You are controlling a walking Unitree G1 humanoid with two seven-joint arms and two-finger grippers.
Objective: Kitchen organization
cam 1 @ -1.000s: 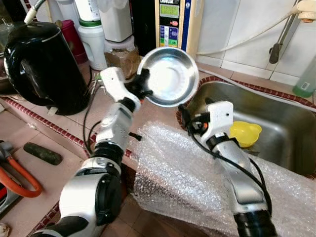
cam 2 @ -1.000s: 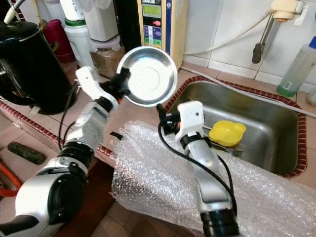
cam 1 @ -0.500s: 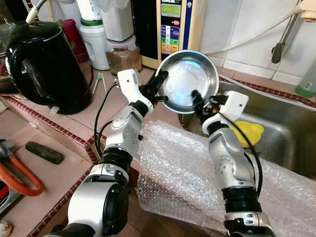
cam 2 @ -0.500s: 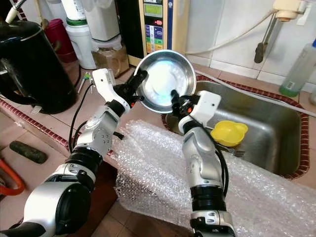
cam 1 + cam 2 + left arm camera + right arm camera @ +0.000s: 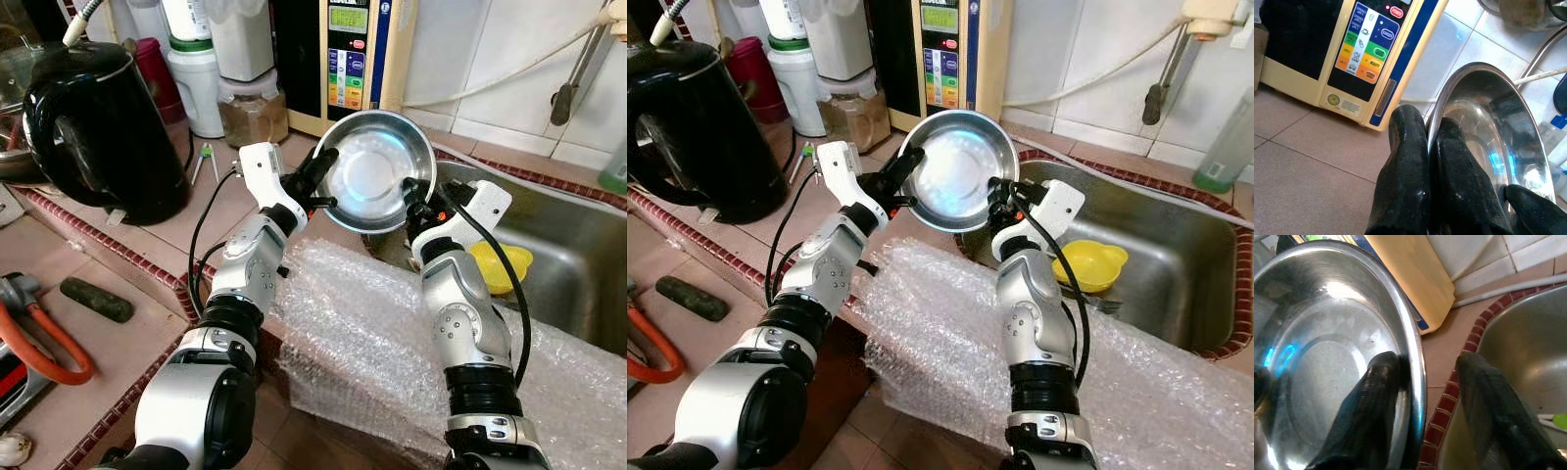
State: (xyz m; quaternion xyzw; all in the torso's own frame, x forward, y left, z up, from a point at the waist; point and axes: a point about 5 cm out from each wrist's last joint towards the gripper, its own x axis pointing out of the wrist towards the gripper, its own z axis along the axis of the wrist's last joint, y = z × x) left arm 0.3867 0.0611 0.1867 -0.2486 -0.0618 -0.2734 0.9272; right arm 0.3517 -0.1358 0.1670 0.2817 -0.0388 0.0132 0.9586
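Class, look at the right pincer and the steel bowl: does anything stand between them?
Nothing visible does. The right pincer is open and straddles the rim of the steel bowl, one finger inside, one outside. The left pincer grips the opposite rim.

We stand in a home kitchen: stainless steel sink, tiled counter, black electric kettle, white tiled wall.

There are 1 steel bowl, 1 yellow bowl, 1 black kettle, 1 sheet of bubble wrap and 2 grippers.
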